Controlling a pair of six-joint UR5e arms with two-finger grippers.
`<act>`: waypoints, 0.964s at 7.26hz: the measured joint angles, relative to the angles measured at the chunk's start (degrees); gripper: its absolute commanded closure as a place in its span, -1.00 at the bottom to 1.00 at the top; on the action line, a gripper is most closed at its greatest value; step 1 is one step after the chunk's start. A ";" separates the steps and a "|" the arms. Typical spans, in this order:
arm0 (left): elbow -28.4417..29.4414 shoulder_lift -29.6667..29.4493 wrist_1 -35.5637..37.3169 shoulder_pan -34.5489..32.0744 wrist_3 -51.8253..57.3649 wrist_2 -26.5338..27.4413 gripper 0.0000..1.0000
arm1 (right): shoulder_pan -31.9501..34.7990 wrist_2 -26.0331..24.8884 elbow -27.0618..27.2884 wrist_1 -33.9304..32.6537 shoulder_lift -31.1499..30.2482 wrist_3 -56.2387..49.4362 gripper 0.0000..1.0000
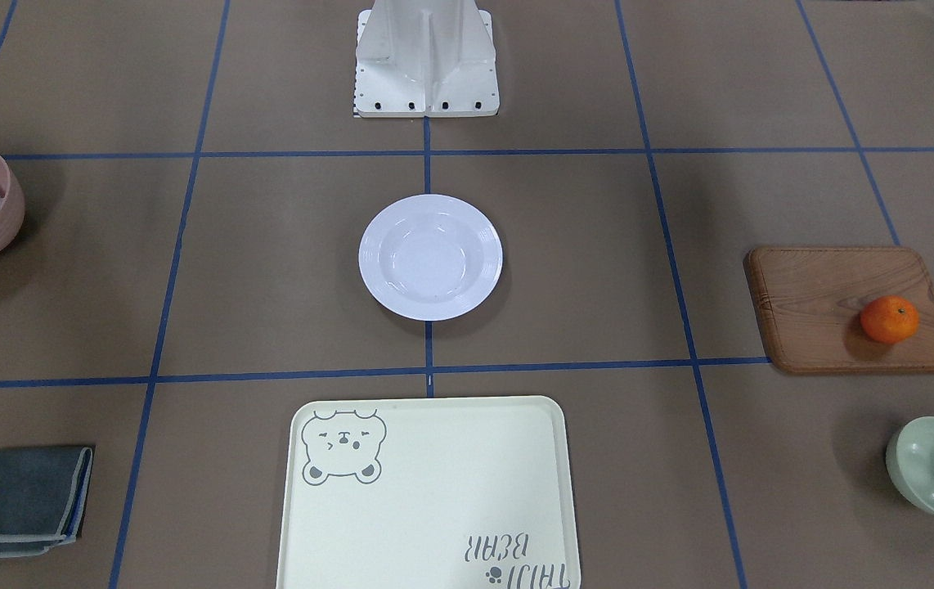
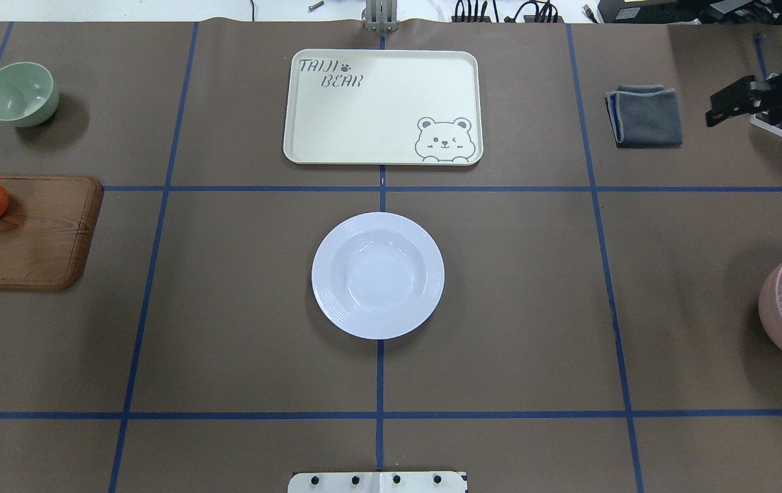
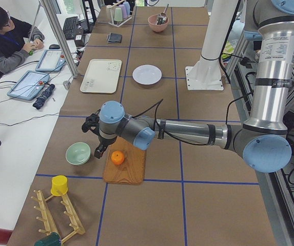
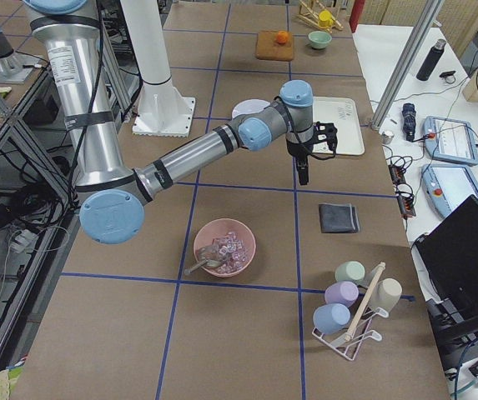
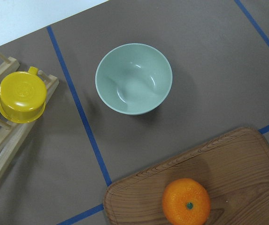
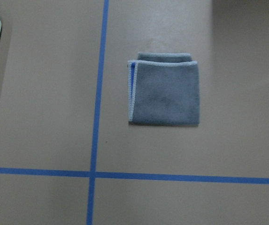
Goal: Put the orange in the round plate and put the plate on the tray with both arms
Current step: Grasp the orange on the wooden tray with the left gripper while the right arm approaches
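While the orange (image 1: 889,319) lies on the wooden board (image 1: 827,303) at the robot's left, the white plate (image 1: 430,257) stands well apart at the table's centre, with the tray (image 1: 426,499) beyond it. Left gripper (image 3: 99,151) hangs just beside the orange, towards the green bowl (image 3: 78,152); right gripper (image 4: 303,175) hangs near the grey cloth (image 4: 339,218). Both claws are spread wide.

One orange (image 1: 889,319), one plate (image 1: 430,257), one tray (image 1: 434,491), two bowls (image 2: 19,93) (image 2: 770,308), one board (image 1: 810,303)
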 measured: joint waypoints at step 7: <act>8.84 -0.80 -12.80 13.53 -17.51 8.83 -0.97 | -12.87 -6.55 3.51 11.17 -1.07 21.83 -1.00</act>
